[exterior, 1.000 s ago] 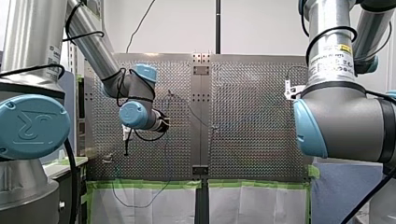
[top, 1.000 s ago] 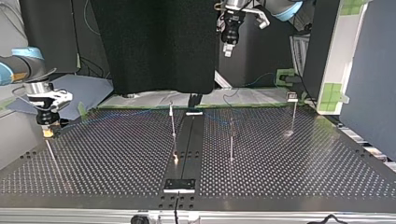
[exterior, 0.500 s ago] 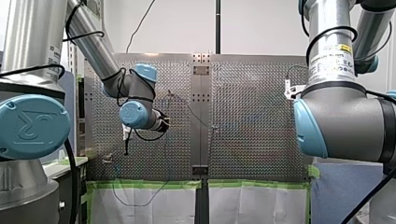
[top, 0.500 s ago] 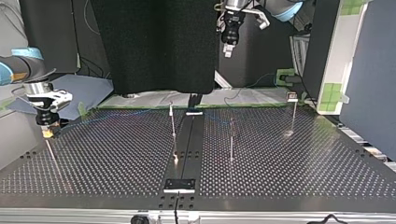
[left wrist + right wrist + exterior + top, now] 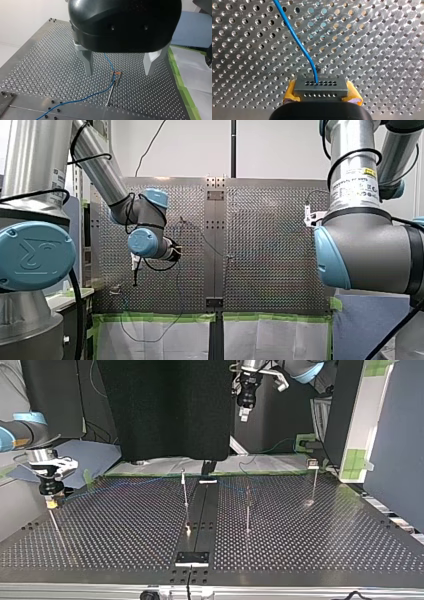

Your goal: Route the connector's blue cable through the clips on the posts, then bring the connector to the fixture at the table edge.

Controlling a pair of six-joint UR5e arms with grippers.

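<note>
Right wrist view: my right gripper (image 5: 321,93) pinches the grey rectangular connector (image 5: 320,85), which has two rows of small holes, between its yellow pads (image 5: 290,93). One pad is pressed to each end of the block. The thin blue cable (image 5: 300,43) leaves the upper row of holes and runs ahead of the connector toward 11 o'clock, over the perforated metal table (image 5: 374,50).

Left wrist view: my left gripper (image 5: 119,72) hangs above the table with its two pale metal fingers (image 5: 87,63) spread wide, holding nothing. Below the gap between them stands a thin metal post (image 5: 112,90) topped by a small orange clip (image 5: 116,72). The blue cable (image 5: 82,99) comes down to the clip from 12 o'clock, meets it, then trails over the table toward 8 o'clock. Whether the cable is seated inside the clip I cannot tell.

Top view: my right gripper (image 5: 50,502) is low at 9 o'clock of the table, with the connector at its tip. My left gripper (image 5: 243,410) is high above the far edge, at 12 o'clock. Three more thin posts (image 5: 247,510) stand apart across the middle of the table. A small dark rectangular block (image 5: 192,558) sits on the central strip at the 6 o'clock edge, well apart from the connector. Here the cable is only a faint blue line across the far part of the table.
</note>
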